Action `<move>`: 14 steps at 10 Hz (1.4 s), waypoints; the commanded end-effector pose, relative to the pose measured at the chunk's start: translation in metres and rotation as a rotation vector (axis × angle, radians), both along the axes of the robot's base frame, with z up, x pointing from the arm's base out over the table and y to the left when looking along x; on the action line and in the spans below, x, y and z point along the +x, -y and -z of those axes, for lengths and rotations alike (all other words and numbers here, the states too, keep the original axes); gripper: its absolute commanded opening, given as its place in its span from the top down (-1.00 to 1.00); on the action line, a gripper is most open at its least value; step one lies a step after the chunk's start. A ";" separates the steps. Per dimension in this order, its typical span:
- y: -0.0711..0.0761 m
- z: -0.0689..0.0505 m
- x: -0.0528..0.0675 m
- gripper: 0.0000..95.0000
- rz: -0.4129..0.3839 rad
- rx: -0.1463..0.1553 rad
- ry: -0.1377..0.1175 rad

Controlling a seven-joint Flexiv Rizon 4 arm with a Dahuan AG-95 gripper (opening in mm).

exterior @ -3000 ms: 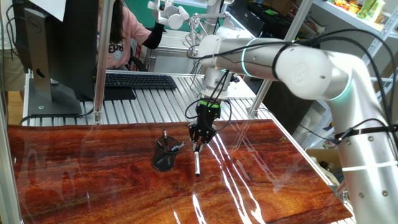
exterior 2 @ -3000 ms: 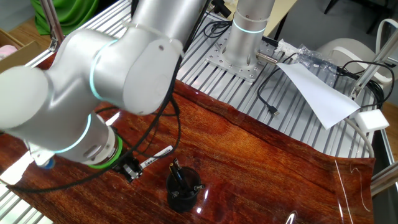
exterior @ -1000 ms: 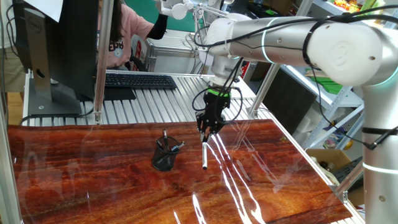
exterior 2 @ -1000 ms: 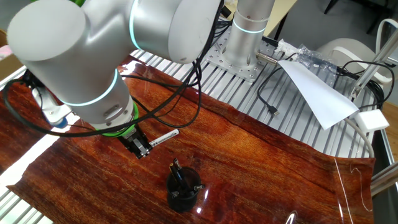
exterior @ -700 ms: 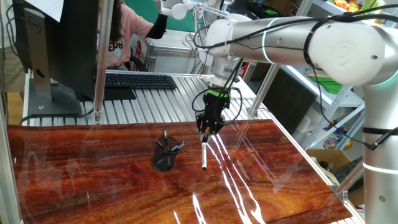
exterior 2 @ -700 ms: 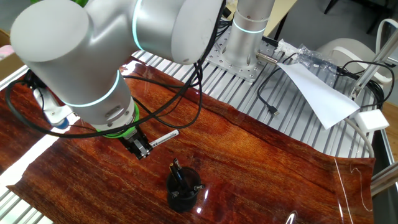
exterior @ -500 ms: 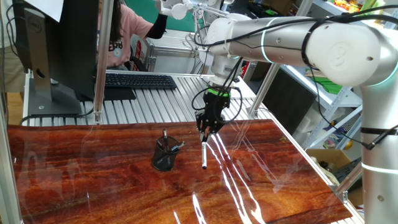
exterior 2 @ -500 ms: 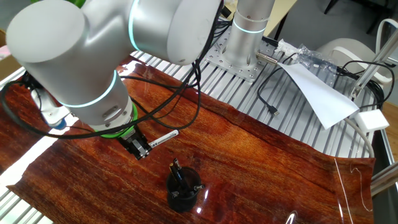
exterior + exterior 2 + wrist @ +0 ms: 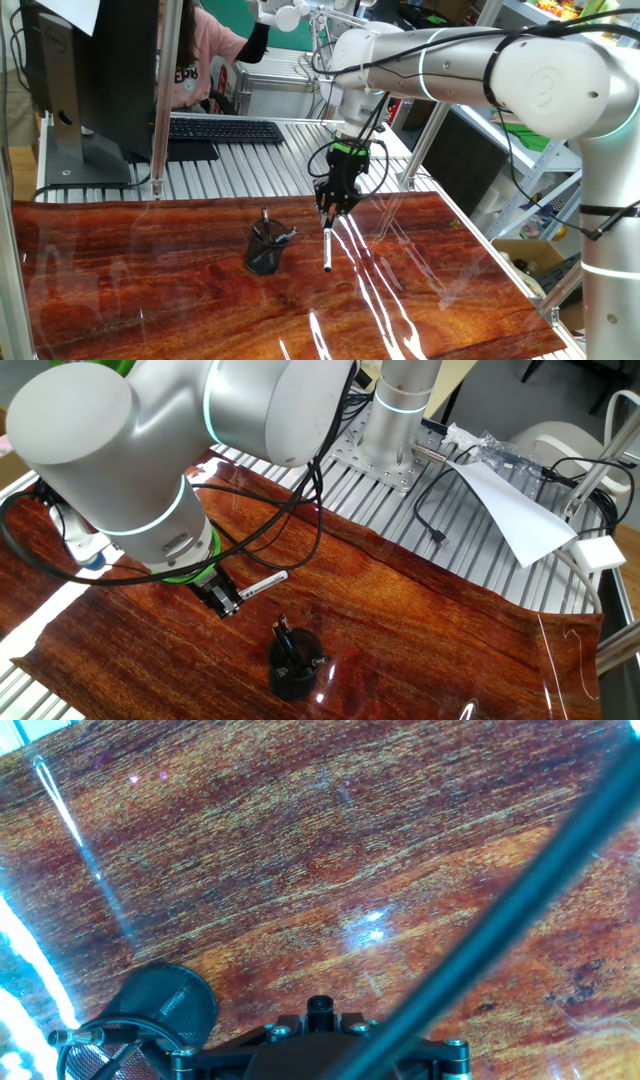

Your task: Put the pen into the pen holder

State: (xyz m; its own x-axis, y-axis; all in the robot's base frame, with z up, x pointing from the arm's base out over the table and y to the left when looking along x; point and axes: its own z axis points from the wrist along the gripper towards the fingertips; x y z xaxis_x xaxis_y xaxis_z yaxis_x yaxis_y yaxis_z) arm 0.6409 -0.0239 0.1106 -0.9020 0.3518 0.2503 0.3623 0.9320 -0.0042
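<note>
- The gripper [image 9: 328, 211] pinches the pen [image 9: 327, 250] by one end, above the reddish wood table [image 9: 420, 300].
- The pen is held nearly level, sticking out sideways from the fingers.
- It is just beside the black mesh pen holder [image 9: 265, 249], apart from it.

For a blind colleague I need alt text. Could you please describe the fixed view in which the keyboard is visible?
A robot gripper holds a pen nearly level above a reddish wooden table, to the right of a black mesh pen holder containing dark pens. Behind the table are a keyboard and a person in pink.
</note>
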 end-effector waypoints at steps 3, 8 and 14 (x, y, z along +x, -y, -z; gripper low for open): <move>0.000 0.000 0.000 1.00 0.016 -0.006 0.001; 0.000 0.000 0.000 1.00 0.011 -0.013 0.016; 0.000 0.000 0.000 1.00 0.021 -0.011 0.039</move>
State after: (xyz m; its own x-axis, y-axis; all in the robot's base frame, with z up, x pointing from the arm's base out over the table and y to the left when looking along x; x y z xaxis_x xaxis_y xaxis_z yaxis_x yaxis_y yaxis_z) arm 0.6436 -0.0234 0.1112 -0.9020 0.3747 0.2147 0.3840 0.9233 0.0017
